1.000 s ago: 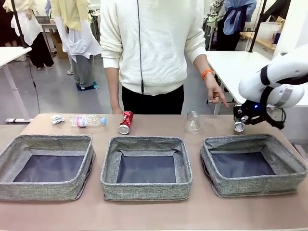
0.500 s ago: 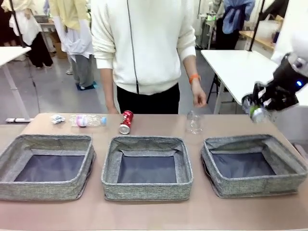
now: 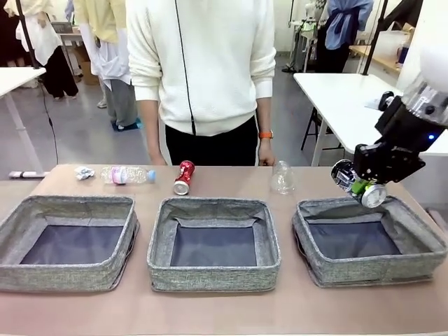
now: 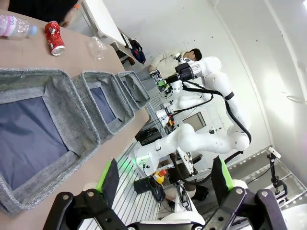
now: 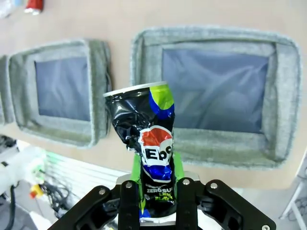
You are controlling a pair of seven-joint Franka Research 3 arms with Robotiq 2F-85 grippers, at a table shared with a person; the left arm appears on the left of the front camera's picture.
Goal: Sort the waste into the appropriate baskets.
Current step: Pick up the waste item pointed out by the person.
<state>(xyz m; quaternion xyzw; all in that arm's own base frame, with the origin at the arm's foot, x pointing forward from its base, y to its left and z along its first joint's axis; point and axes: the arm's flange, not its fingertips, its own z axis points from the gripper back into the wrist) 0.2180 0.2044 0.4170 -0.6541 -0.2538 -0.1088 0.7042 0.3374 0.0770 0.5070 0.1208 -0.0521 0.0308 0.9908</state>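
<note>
Pepsi can [image 5: 144, 125] – black, badly crumpled – is off the table, pinched at its lower half between the green pads of the right gripper [image 3: 359, 185], whose fingers press in on both sides of it. Taking twelve o'clock as the person's side of the table [image 3: 224, 311], the can hangs in the air at about two o'clock, by the right basket [image 3: 420, 241]; whether it is over the rim or just beyond it I cannot tell. The middle basket [image 3: 210, 276] and the left basket [image 3: 63, 276] sit in a row with it along the near half. Along the far edge lie the small white paper wad [image 3: 84, 173] at ten o'clock, the clear bottle [image 3: 126, 175] with its pink label just beside it, the red can [image 3: 183, 177] on its side near twelve, and the clear plastic container [image 3: 281, 177] at one o'clock. The left gripper [image 4: 165, 182] is spread wide with nothing between its fingers – the three baskets show beyond it. A person in a white top stands at twelve o'clock, one hand [image 3: 264, 159] hanging at the table's edge.
</note>
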